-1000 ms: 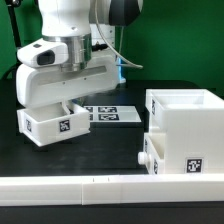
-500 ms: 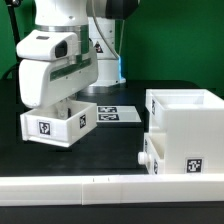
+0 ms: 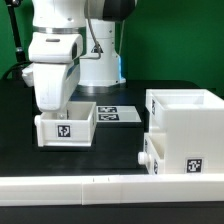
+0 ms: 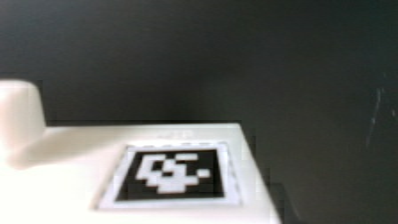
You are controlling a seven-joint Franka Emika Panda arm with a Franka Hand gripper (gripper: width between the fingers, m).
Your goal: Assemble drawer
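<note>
White tray point(image 3: 66, 126) is held upright, tagged side facing the camera.

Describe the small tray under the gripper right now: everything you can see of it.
The small tray is a white, plastic-looking open-topped box with a black-and-white square tag on its near face. It appears to be held upright above the black table, at the exterior view's left, apart from the casing. The gripper reaches down over it; fingers and grip are hidden.

white tray point(image 3: 66, 127) w/ b&w square tag point(image 3: 64, 129), black table point(image 3: 115, 145).
</note>
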